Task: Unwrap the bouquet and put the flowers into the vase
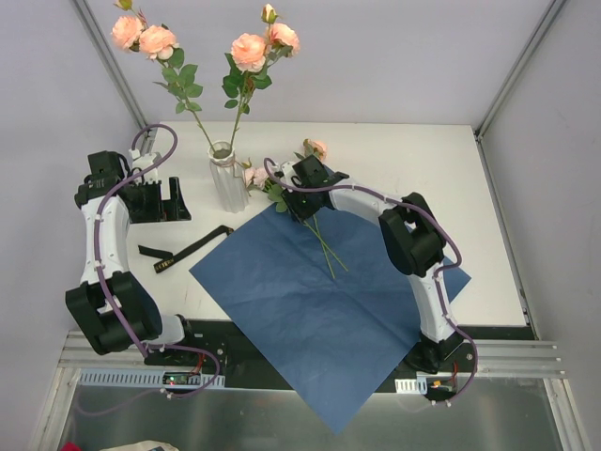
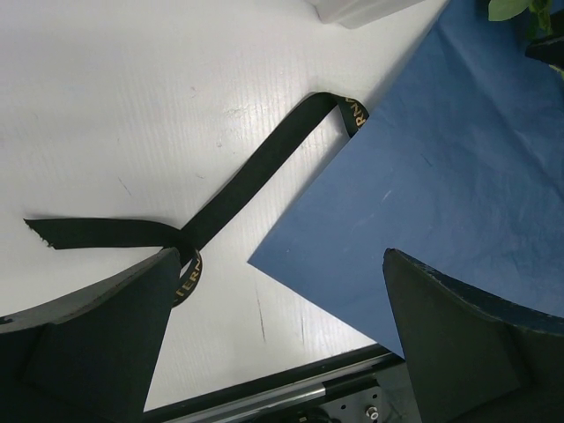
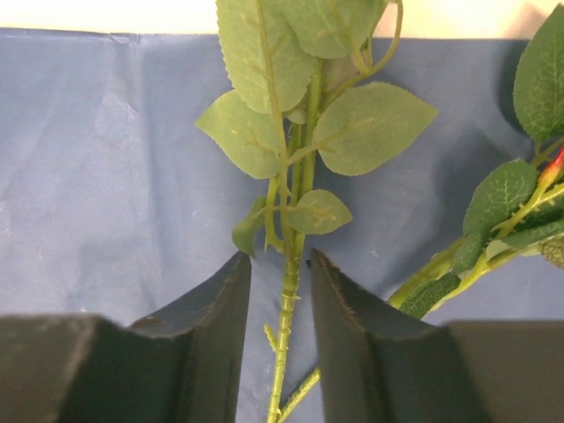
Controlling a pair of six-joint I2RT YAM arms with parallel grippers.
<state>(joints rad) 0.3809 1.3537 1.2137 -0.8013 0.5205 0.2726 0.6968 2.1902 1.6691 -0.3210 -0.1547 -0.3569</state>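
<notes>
The ribbed whitish vase (image 1: 225, 177) stands at the back left and holds two stems of peach-pink roses (image 1: 252, 49). More flowers (image 1: 324, 242) lie on the unfolded blue paper (image 1: 319, 301), their heads near the vase's foot. My right gripper (image 1: 295, 207) is low over them. In the right wrist view it (image 3: 280, 257) straddles one green stem (image 3: 310, 115) with a narrow gap on each side, open. A second stem (image 3: 458, 264) lies to the right. My left gripper (image 1: 178, 199) is wide open and holds nothing, left of the vase.
A black ribbon (image 1: 188, 249) lies loose on the white table, one end tucked at the paper's left edge (image 2: 352, 113). The left gripper (image 2: 280, 256) hovers over the paper's corner (image 2: 458, 176) and bare table (image 2: 132, 106). Grey walls enclose the table.
</notes>
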